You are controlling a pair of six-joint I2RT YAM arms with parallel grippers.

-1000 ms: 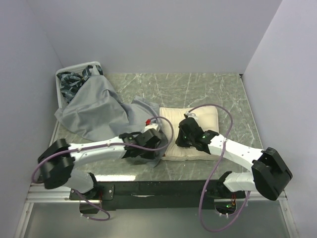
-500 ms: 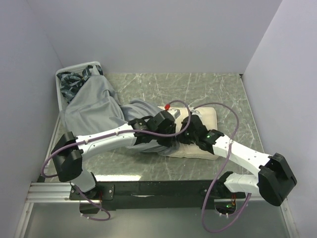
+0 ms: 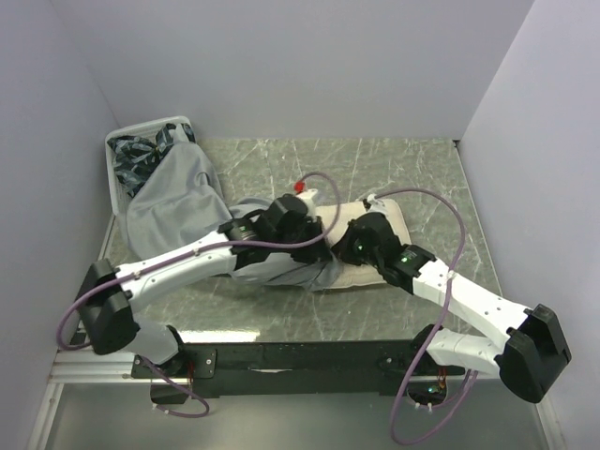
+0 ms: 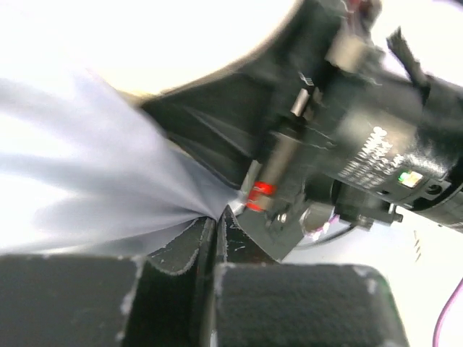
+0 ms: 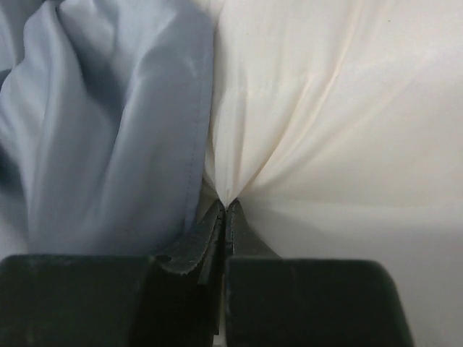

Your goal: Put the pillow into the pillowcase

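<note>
The cream-white pillow lies in the middle of the table, its left end under grey cloth; its printed face does not show. The grey pillowcase stretches from the basket at the back left to the pillow. My left gripper is shut on a pinch of the pillowcase, right beside the right arm's black wrist. My right gripper is shut on a fold of the pillow, with the pillowcase's hem just to its left. In the wrist views the left gripper and right gripper both show jaws pressed together on cloth.
A white basket with dark blue-and-white patterned cloths stands at the back left corner, partly under the pillowcase. Walls close in the table on the left, back and right. Purple cables loop over both arms near the pillow.
My left gripper has pulled the pillowcase to the right, over the pillow's left end, and now sits further back. My right gripper has risen, still holding the pillow.
</note>
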